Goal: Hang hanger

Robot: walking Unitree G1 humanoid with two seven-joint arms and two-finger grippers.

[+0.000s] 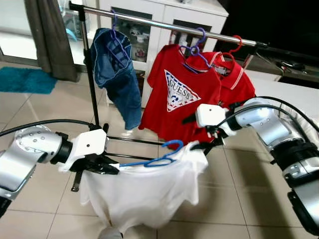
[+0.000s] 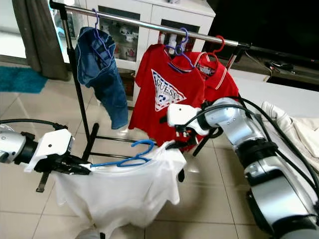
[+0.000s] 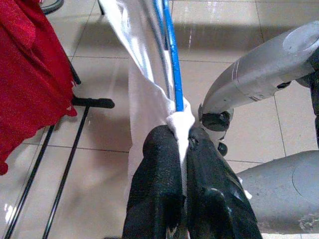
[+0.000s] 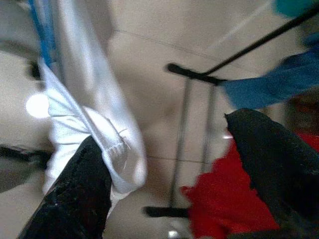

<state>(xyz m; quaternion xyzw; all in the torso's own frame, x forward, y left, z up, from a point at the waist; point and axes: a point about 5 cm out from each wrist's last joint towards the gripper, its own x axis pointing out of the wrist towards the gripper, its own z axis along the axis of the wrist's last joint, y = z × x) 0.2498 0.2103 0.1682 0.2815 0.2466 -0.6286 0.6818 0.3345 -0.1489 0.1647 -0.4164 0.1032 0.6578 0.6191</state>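
Clothes rack point(image 1: 164, 24) already carrying jeans point(image 1: 117, 74) and two red shirts point(image 1: 187, 94). White shirt point(image 1: 144, 191) on the blue hanger point(image 1: 159, 158), held low before the rack, hook not yet on the rail; lifting and hooking left. Left gripper point(image 3: 182, 149) jaws pinched on the hanger end and cloth. Right gripper point(image 4: 169, 164) jaws wide, one finger against the shirt's upper corner. Shirt's lower edge in view.
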